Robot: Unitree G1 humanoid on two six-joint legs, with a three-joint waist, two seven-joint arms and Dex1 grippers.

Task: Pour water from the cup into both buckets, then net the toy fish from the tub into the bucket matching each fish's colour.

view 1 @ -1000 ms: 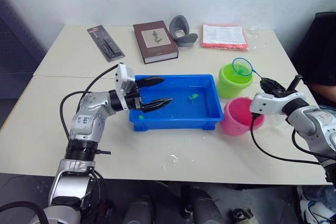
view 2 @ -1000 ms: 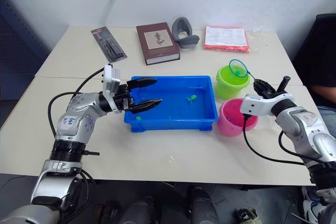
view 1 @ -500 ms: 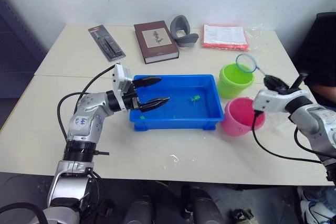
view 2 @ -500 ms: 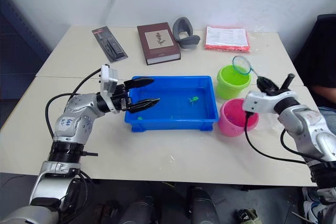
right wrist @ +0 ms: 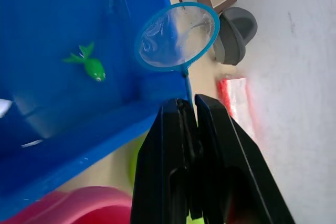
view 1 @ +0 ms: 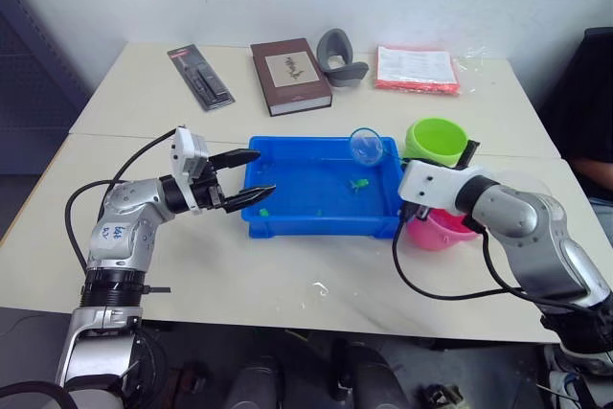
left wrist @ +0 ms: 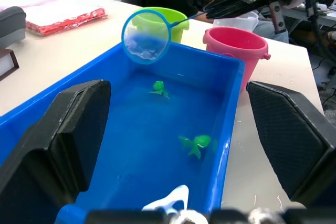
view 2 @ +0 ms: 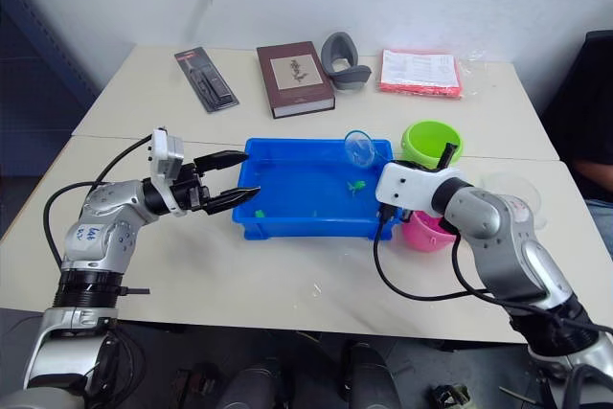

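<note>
While the right gripper [right wrist: 190, 129] clamps the net [right wrist: 176, 36], the left wrist view alone reveals two green fish [left wrist: 197, 143].

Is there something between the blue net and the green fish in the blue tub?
Nothing visible stands between them. The small round blue-ringed net, held by the right gripper, hangs over the far rim of the shallow blue plastic tub. The tiny green toy fish lies in open water below it, uncovered.
</note>
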